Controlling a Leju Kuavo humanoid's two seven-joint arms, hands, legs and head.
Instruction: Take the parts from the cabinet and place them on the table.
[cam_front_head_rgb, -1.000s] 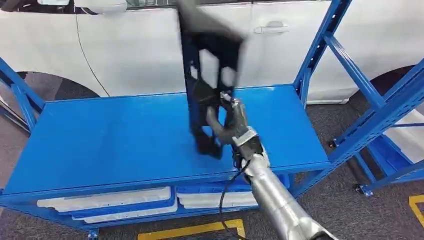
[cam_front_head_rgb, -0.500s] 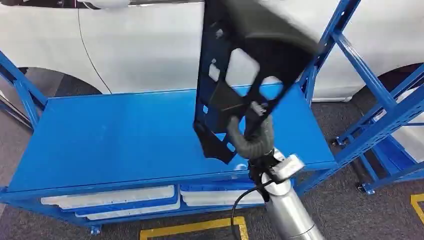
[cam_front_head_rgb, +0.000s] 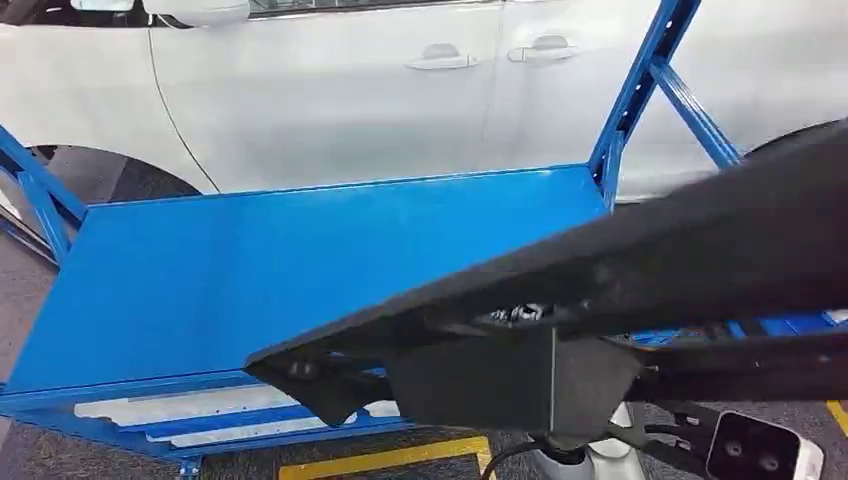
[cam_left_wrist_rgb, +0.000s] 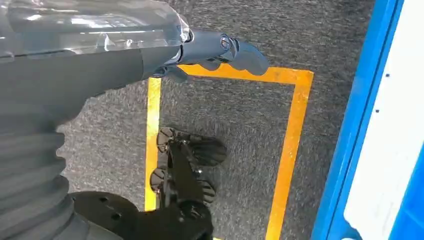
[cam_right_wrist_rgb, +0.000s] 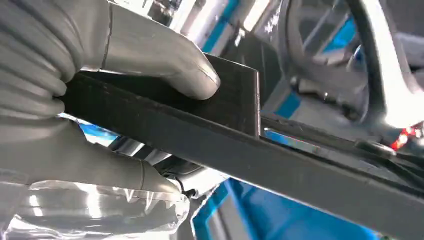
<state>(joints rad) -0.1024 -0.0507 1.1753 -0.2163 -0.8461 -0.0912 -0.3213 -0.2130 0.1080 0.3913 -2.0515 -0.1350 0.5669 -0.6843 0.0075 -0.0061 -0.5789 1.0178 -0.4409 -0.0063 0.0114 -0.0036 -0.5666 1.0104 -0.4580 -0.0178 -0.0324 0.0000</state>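
A large black plastic part (cam_front_head_rgb: 650, 250) hangs tilted close in front of the head view, stretching from the lower middle to the right edge and hiding my right hand there. In the right wrist view my right hand (cam_right_wrist_rgb: 125, 65) grips the part (cam_right_wrist_rgb: 225, 145), its thumb (cam_right_wrist_rgb: 170, 70) pressing on the flat black edge. Behind the part lies the bare blue shelf top (cam_front_head_rgb: 250, 270) of the cabinet. My left hand (cam_left_wrist_rgb: 215, 50) hangs over the floor, holding nothing, fingers stretched out.
A white car (cam_front_head_rgb: 350, 90) stands right behind the blue rack. A blue upright (cam_front_head_rgb: 640, 90) rises at the shelf's far right corner. White trays (cam_front_head_rgb: 200, 415) sit on the lower shelf. Yellow floor tape (cam_front_head_rgb: 380, 460) runs in front of the rack.
The black part has moved higher: my right hand raised it from upright in the air above the shelf and swung it up close to the camera, now lying nearly flat across the view.
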